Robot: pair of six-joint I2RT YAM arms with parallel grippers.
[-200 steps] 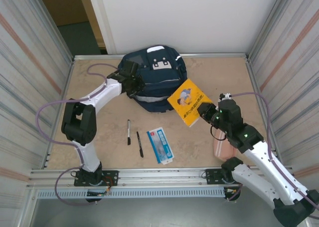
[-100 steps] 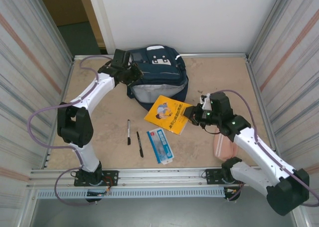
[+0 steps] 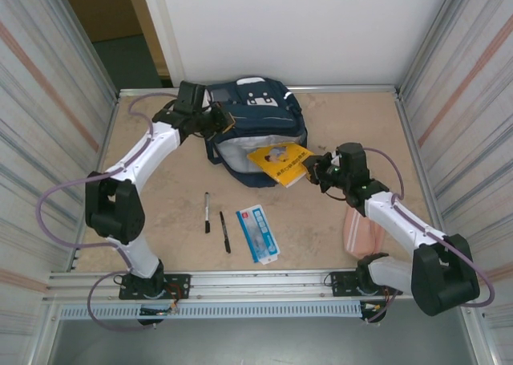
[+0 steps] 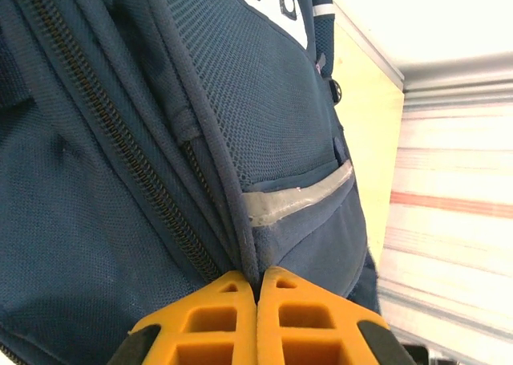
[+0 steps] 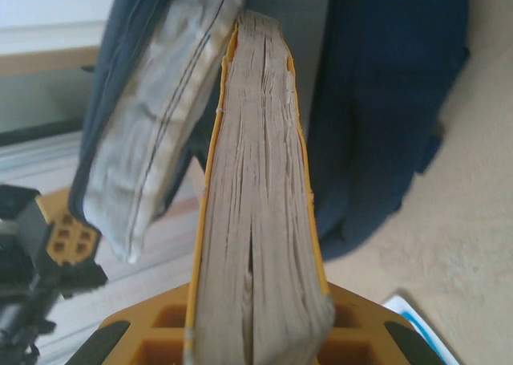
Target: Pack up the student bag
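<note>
The navy student bag (image 3: pixel 260 120) lies at the back middle of the table, its mouth facing the front and its pale grey lining (image 3: pixel 240 150) showing. My left gripper (image 3: pixel 227 124) is shut on a piped fabric edge of the bag (image 4: pixel 264 116) beside the zip, holding that edge up; its orange fingertips (image 4: pixel 232 289) meet on the seam. My right gripper (image 3: pixel 317 171) is shut on a thick yellow book (image 3: pixel 279 161). The book's far end reaches into the bag's mouth. In the right wrist view the book's page edge (image 5: pixel 256 204) stands between the grey lining (image 5: pixel 152 116) and the navy fabric (image 5: pixel 385 100).
Two black pens (image 3: pixel 207 212) (image 3: pixel 225 232) and a blue-and-white packet (image 3: pixel 258 233) lie on the table in front of the bag. A small pink pouch (image 3: pixel 361 233) lies under the right arm. Metal walls close in the table at left and right.
The right gripper has carried the yellow book left and down, from the bag's right side to its mouth. The left gripper has pulled the bag's edge up and back, opening the mouth.
</note>
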